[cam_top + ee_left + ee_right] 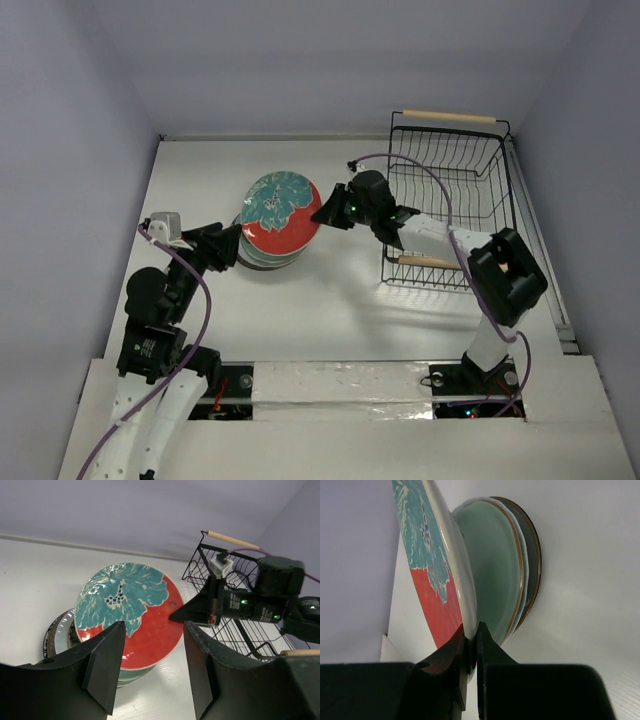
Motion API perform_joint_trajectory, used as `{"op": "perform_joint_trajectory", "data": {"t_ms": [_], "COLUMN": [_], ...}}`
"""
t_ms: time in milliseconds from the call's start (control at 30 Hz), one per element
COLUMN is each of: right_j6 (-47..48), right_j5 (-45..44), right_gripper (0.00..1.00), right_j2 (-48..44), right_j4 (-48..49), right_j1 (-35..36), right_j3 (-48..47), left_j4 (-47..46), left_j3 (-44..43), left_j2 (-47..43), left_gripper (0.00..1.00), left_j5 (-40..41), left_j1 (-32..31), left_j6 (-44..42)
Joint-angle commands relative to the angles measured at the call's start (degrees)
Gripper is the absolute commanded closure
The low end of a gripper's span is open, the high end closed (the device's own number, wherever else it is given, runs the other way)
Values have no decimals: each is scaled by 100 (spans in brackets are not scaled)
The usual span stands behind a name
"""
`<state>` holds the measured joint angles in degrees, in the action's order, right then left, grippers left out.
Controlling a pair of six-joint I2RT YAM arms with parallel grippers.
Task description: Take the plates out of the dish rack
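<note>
Plates stacked on the tabletop [330, 300], left of centre; top one in my right jaws.

Item one: red-and-teal plate [280, 212], uppermost, its right rim pinched between my right jaws and tilted up off the pale mint plate [490, 565] beneath. Item two: dark grey plate [534, 565], lying under a whitish plate beneath the mint one. Item three: dish rack [448, 117], black wire with wooden handles, at the far right corner of the tabletop, just behind my right arm. My left jaws are spread wide, gripping nothing, held just beside the stack's near left side and apart from it.
</note>
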<state>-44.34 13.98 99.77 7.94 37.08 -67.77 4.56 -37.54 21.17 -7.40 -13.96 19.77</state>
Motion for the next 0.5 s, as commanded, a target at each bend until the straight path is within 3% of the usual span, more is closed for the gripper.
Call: {"op": "perform_joint_trajectory", "data": {"t_ms": [0,200,300,467], "right_j6": [-804,-875,-857,-787], "right_j5": [298,343,263,185], "right_gripper": [100,100,93,71], "right_j2": [41,368,447,500], "right_j4": [1921,1747,1641,1544], "right_j1": [106,229,282,388], "right_j3": [-483,-623,-606,-501], "left_j4": [-253,-254,-254,-262], "left_j3": [-157,-148,-148,-148], "left_j2": [63,63,54,54], "left_gripper": [53,53,52,49], "left_j5": [-77,-95,-113,-139], "left_j1": [42,42,42,42], "left_j6": [9,9,1,9]}}
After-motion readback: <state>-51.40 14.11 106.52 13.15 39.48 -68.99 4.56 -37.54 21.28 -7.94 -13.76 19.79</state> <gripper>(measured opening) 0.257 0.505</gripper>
